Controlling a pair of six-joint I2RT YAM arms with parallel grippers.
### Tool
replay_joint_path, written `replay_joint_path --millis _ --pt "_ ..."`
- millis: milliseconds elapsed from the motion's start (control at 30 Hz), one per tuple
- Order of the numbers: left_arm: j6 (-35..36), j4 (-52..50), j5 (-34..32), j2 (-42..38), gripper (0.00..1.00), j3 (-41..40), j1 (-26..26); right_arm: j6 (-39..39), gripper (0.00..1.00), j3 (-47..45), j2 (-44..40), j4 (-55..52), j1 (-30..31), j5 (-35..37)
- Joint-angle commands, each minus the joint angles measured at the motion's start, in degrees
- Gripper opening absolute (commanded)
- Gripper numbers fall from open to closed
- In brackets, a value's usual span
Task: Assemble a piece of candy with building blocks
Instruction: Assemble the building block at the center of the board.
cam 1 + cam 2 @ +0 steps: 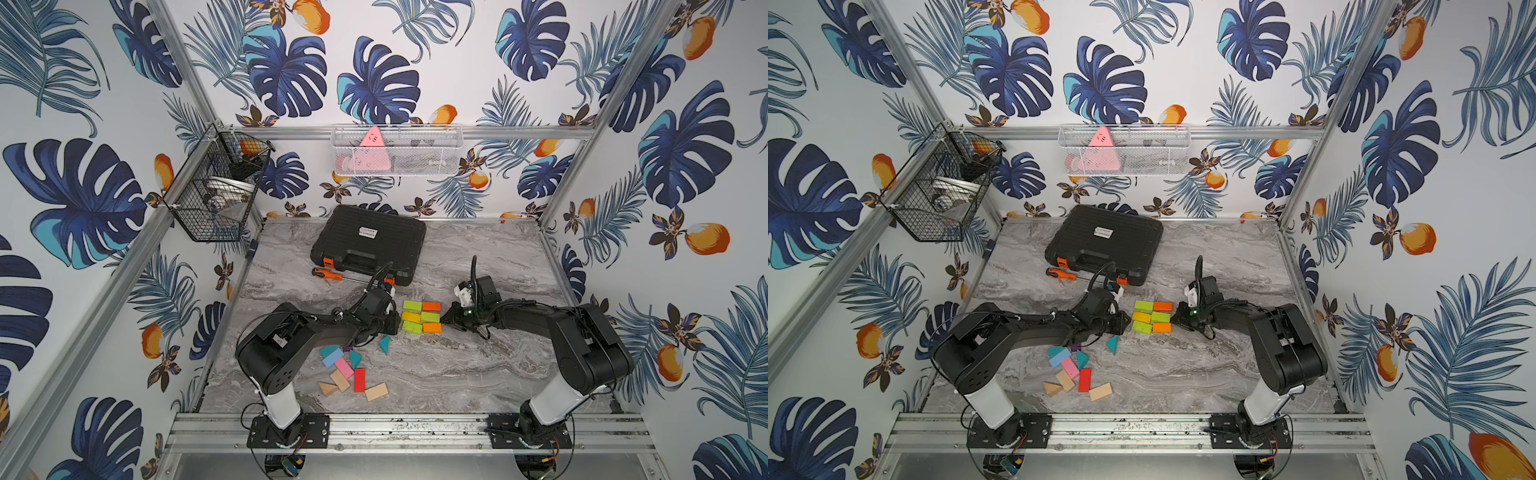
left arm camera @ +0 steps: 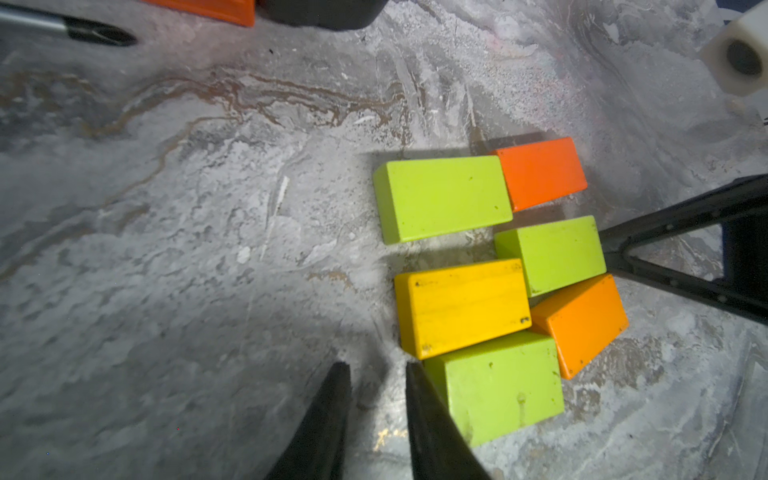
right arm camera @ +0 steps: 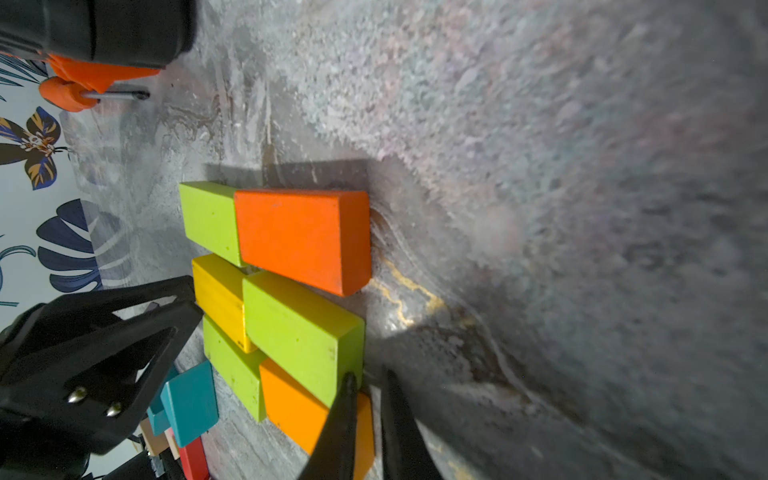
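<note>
Left gripper (image 2: 377,368), narrowly parted and empty, and right gripper (image 3: 369,376), closed and empty, flank the six-brick body (image 1: 430,318) at frame centre; teal wedges (image 1: 384,344) below-left, judged wrapper ends, not yet placed

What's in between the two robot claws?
Six bricks, green, yellow and orange, packed in two columns, lie between the left gripper and the right gripper. Both top views show it.

Six bricks (image 1: 1151,317) in two columns
</note>
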Motion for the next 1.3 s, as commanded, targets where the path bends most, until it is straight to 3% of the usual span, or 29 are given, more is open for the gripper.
replay_joint_path --millis 0,1000,1267 --pt "-1.2 -13.5 1.7 1.2 0.30 -1.1 -0.2 -0.5 0.16 -0.4 0.9 -4.3 0.2 2.3" --pt "-2.1 -11.5 2.4 2.1 0.30 -1.4 -1.1 -0.8 0.18 0.6 1.7 -4.2 0.5 4.4" --pt "-1.4 -15.2 -1.6 -0.5 0.31 -3.4 -1.0 -0.5 0.25 -0.3 -0.6 -5.2 0.4 6.0"
